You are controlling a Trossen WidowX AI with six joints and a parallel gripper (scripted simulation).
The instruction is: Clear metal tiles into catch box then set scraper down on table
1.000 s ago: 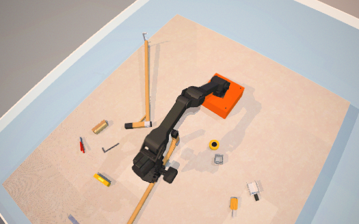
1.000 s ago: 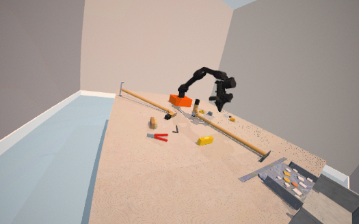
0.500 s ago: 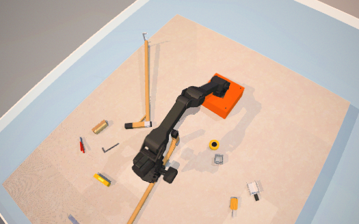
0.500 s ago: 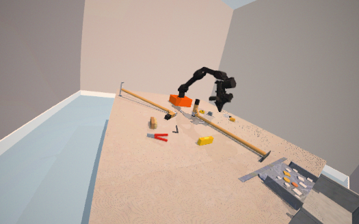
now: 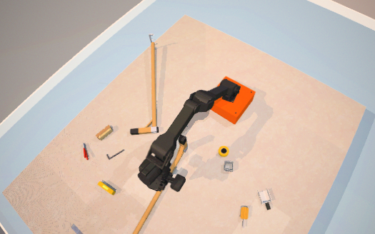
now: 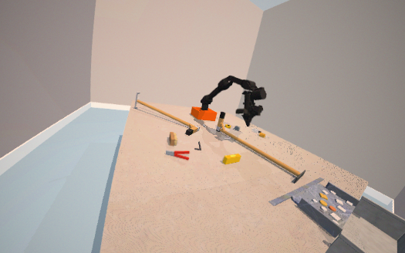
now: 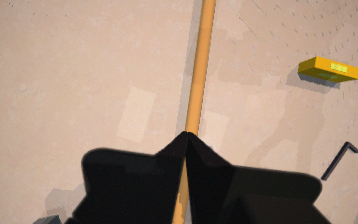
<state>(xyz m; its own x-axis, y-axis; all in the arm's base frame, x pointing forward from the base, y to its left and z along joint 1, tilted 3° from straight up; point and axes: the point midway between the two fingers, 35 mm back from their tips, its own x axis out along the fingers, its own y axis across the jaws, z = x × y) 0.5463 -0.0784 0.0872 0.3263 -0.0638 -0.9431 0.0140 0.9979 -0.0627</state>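
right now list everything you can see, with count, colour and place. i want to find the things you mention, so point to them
tiles [image 6: 323, 203]: several, white, yellow, orange, on bench plate
bench plate [image 6: 312, 203]: one, grey, near end
catch box [image 6: 385, 212]: one, grey, beyond plate
long-handled tools: two, wooden, on table
yellow block [image 5: 106, 187] [image 6: 231, 159] [image 7: 329, 70]: one, between tools and pliers
pliers [image 5: 86, 152] [image 6: 180, 155]: one, red-handled, left in top view
hex key [image 5: 116, 155] [image 6: 198, 146] [image 7: 336, 161]: one, dark, near pliers
other small items: several, mixed colours, about the table
arm [image 5: 179, 123] [image 6: 224, 83]: one, black, on orange base
gripper [image 7: 186, 136]: one, black, shut, above a handle

Around me I see plain beige and grey walls, a pale blue floor [image 5: 358, 168] [image 6: 55, 154] edged with white skirting [image 5: 51, 69] [image 6: 110, 106], and soft shadows across the tan surface [image 5: 201, 200] [image 6: 163, 200] [image 7: 70, 65].
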